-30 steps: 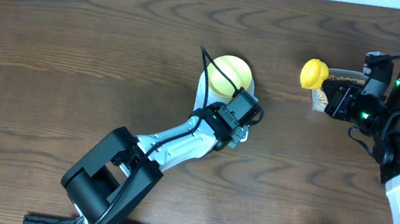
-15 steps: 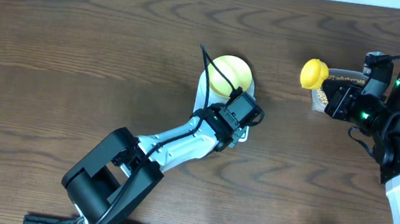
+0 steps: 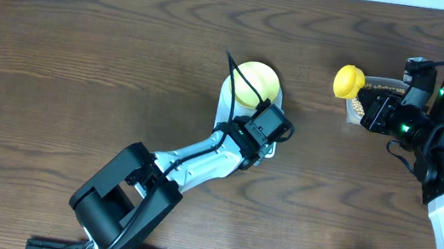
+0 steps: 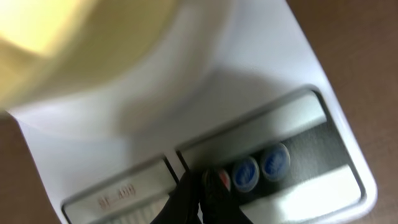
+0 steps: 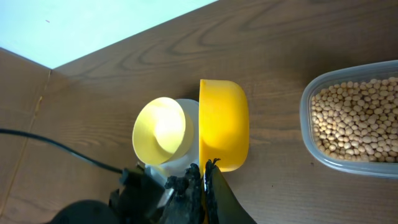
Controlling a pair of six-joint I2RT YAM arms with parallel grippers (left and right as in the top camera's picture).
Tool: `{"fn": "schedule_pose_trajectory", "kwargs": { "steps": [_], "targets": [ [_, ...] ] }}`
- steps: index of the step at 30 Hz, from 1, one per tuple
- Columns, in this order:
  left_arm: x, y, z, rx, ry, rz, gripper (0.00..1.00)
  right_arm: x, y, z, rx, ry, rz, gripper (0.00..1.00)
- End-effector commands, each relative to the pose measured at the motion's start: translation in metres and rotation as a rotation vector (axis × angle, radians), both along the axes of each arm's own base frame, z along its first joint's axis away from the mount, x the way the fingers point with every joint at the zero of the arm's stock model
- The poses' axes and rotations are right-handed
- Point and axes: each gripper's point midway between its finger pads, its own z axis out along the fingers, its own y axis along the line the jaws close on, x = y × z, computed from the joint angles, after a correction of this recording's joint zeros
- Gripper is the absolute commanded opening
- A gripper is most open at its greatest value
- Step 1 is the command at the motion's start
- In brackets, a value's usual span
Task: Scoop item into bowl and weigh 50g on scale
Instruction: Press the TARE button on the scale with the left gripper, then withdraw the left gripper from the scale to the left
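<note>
Pale yellow-green bowl (image 3: 255, 84) looks empty on the white scale (image 4: 261, 81); left hand (image 4: 202, 186), pinched shut on nothing, pokes at the scale's buttons (image 4: 261, 167), zeroing I'd guess. Right hand (image 5: 203, 180) grips the yellow scoop (image 5: 224, 124), next it needs dipping into the soybeans (image 5: 357, 121) beside it

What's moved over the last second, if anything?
Hardly anything: the left gripper crept a touch toward the button end of the scale, its shut tips at the buttons. The bowl on the scale, the right gripper and its yellow scoop stayed put.
</note>
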Motion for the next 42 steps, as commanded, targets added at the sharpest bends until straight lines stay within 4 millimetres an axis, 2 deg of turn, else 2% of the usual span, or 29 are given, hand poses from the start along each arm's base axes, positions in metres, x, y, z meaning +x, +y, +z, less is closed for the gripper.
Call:
{"fn": "schedule_pose_trajectory", "kwargs": {
  "steps": [1,5,9,14,16,21,29,35,39,42],
  "targets": [
    [-0.022,-0.001,-0.001,0.019,0.05,-0.062,0.08,0.001,-0.002,0.01,-0.01,-0.034,0.006,0.01],
    [-0.024,0.0,0.033,-0.02,0.012,-0.063,0.08,0.0,-0.002,0.009,-0.009,-0.027,0.006,0.01],
    [-0.021,-0.002,0.08,-0.109,-0.076,-0.063,0.08,-0.002,-0.003,0.007,-0.009,-0.016,0.005,0.01],
    [-0.019,0.0,0.121,-0.174,-0.164,-0.055,0.08,-0.006,-0.004,0.001,-0.011,0.014,0.002,0.01],
    [-0.016,0.005,0.13,-0.172,-0.198,-0.039,0.08,-0.007,-0.004,-0.001,-0.018,0.019,0.009,0.01],
    [-0.012,0.01,0.135,-0.155,-0.23,-0.017,0.08,-0.013,0.007,0.003,0.03,0.022,0.066,0.01],
    [-0.004,0.002,0.142,-0.195,-0.267,-0.014,0.08,-0.01,0.007,0.007,0.021,-0.007,0.076,0.01],
    [-0.001,0.003,0.14,-0.201,-0.266,0.003,0.09,-0.01,0.007,0.006,0.021,-0.004,0.076,0.01],
    [0.006,0.012,0.144,-0.266,-0.232,0.023,0.14,-0.009,0.007,0.007,0.02,-0.012,0.075,0.01],
    [0.01,0.017,0.154,-0.355,-0.191,-0.01,0.15,-0.007,0.005,0.009,0.02,-0.022,0.071,0.01]
  ]
}}
